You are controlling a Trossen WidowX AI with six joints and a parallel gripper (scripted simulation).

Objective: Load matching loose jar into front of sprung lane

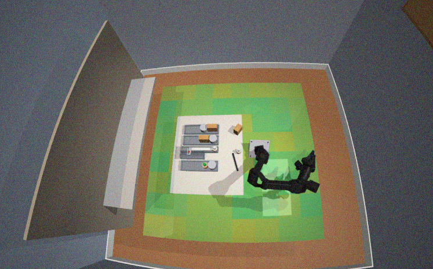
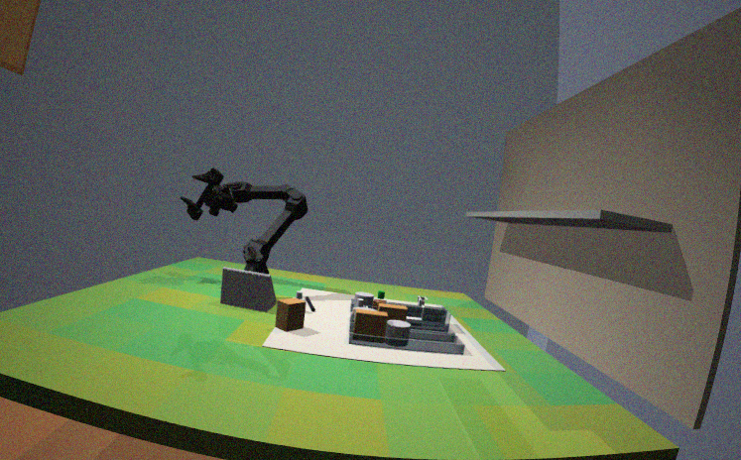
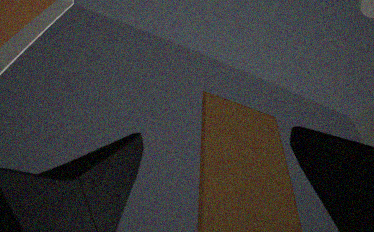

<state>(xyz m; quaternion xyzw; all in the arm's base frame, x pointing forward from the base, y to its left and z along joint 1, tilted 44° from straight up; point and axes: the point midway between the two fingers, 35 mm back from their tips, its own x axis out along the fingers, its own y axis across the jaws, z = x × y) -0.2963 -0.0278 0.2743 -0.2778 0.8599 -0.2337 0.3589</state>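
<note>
The loose jar (image 1: pixel 238 151) (image 2: pixel 299 294), small with a pale top, stands upright on the white board near the robot base. A similar pale-topped jar (image 1: pixel 214 148) stands at the front end of the sprung lane. A pale strip (image 1: pixel 200 149) runs behind it along the lane; the pusher plate is too small to make out. My gripper (image 2: pixel 187 187) (image 3: pixel 215 138) is open and empty, high up and turned away from the lanes, far from both jars. The wrist view shows only wide-apart fingers, with no jar.
Neighbouring lanes hold grey cylinders (image 1: pixel 213 138) (image 2: pixel 397 332), orange boxes (image 1: pixel 211 127) (image 2: pixel 370 323) and a green-topped item (image 1: pixel 204 164). A loose orange box (image 1: pixel 237 128) (image 2: pixel 290 314) and a black stick (image 1: pixel 235 162) (image 2: pixel 309 303) are on the white board (image 1: pixel 194 184). A shelf (image 2: pixel 561 215) stands beyond.
</note>
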